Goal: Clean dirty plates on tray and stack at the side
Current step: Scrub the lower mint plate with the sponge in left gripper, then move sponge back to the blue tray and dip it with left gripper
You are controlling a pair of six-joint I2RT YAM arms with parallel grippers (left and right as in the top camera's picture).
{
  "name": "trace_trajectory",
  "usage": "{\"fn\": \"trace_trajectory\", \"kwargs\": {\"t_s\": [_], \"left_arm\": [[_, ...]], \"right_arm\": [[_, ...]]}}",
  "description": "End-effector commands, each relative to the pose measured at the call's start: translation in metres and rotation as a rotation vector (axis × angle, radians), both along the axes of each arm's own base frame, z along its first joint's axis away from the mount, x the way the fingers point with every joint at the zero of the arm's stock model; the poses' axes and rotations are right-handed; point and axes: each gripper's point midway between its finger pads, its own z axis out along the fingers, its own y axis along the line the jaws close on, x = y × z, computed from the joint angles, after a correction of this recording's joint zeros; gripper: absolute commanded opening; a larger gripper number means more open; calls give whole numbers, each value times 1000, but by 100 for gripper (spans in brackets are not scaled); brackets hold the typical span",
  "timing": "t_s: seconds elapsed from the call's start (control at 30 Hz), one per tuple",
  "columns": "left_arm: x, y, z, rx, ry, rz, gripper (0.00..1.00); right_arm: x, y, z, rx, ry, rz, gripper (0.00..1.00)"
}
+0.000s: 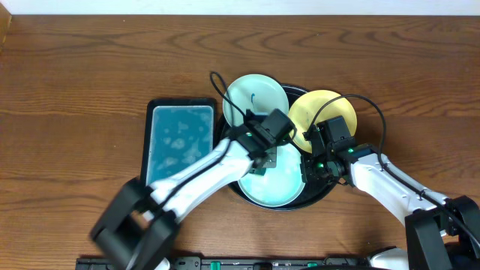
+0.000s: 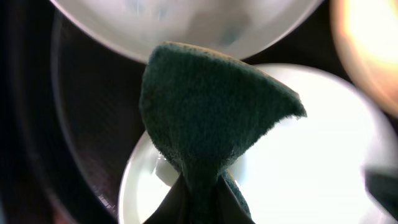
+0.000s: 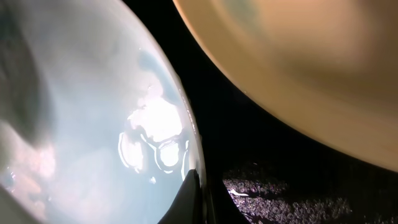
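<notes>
The black tray (image 1: pixel 289 208) holds three plates. One mint plate (image 1: pixel 253 91) lies at the back with a dark smear, and the yellow plate (image 1: pixel 321 111) lies at the right. The near mint plate (image 1: pixel 274 187) is wet and glossy. My left gripper (image 1: pixel 261 161) hangs over it, shut on a dark green sponge (image 2: pixel 211 118) whose free end points at that plate (image 2: pixel 311 155). My right gripper (image 3: pixel 200 202) is shut on the right rim of the same mint plate (image 3: pixel 93 124), with the yellow plate (image 3: pixel 298 62) just beyond.
A rectangular black basin (image 1: pixel 180 142) of blue-green water stands right beside the tray on its left. Bare wooden table surrounds both. Cables loop over the back of the tray, and both arms reach in from the near edge.
</notes>
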Motion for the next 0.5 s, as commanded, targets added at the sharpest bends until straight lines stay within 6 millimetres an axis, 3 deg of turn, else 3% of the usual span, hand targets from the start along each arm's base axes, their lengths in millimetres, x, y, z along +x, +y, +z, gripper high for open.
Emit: {"fn": "trace_trajectory", "kwargs": {"t_s": [0.0, 0.2, 0.47], "left_arm": [[2, -1, 53, -66, -103, -112, 7], [2, 40, 90, -50, -152, -118, 8], [30, 116, 91, -30, -123, 63, 8]], "right_arm": [[-6, -2, -5, -14, 19, 16, 2], [-6, -2, -5, -17, 18, 15, 1], [-6, -2, -5, -17, 19, 15, 1]]}}
